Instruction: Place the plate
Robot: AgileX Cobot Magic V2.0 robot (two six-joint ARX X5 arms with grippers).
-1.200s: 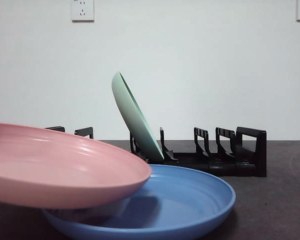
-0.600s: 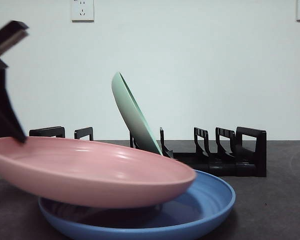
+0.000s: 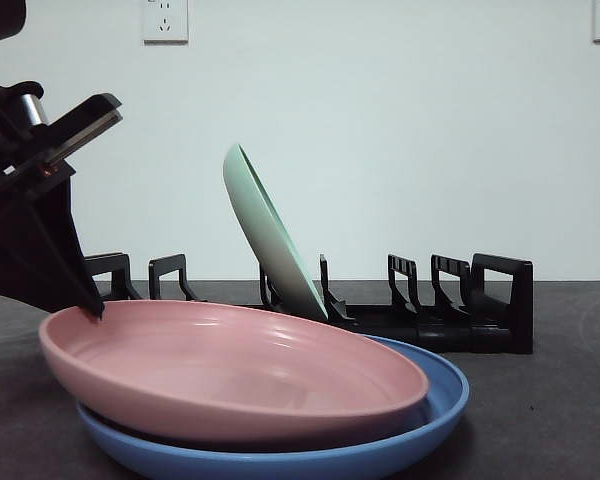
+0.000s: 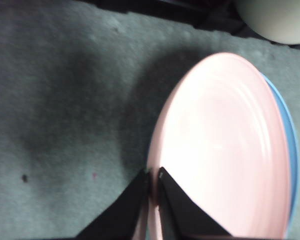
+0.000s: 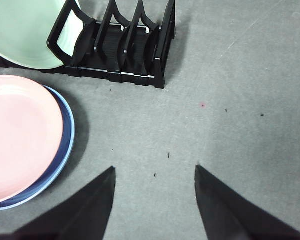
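Note:
A pink plate (image 3: 240, 375) lies nearly flat inside a blue plate (image 3: 420, 425) at the front of the table. My left gripper (image 3: 92, 308) is shut on the pink plate's left rim; in the left wrist view its jaws (image 4: 154, 175) pinch the rim of the pink plate (image 4: 220, 145). A green plate (image 3: 270, 235) stands tilted in the black dish rack (image 3: 460, 310). My right gripper (image 5: 155, 172) is open and empty above bare table, to the right of the plates. The right wrist view shows the pink plate (image 5: 20, 135), the blue plate (image 5: 67, 137) and the rack (image 5: 125, 50).
The rack has several free slots to the right of the green plate. Two wall sockets (image 3: 165, 20) sit on the white wall behind. Grey table surface (image 5: 230, 100) lies to the right of the stack.
The pink plate has moved right and down and now rests in the blue plate. The left arm has come further into the front view from the left.

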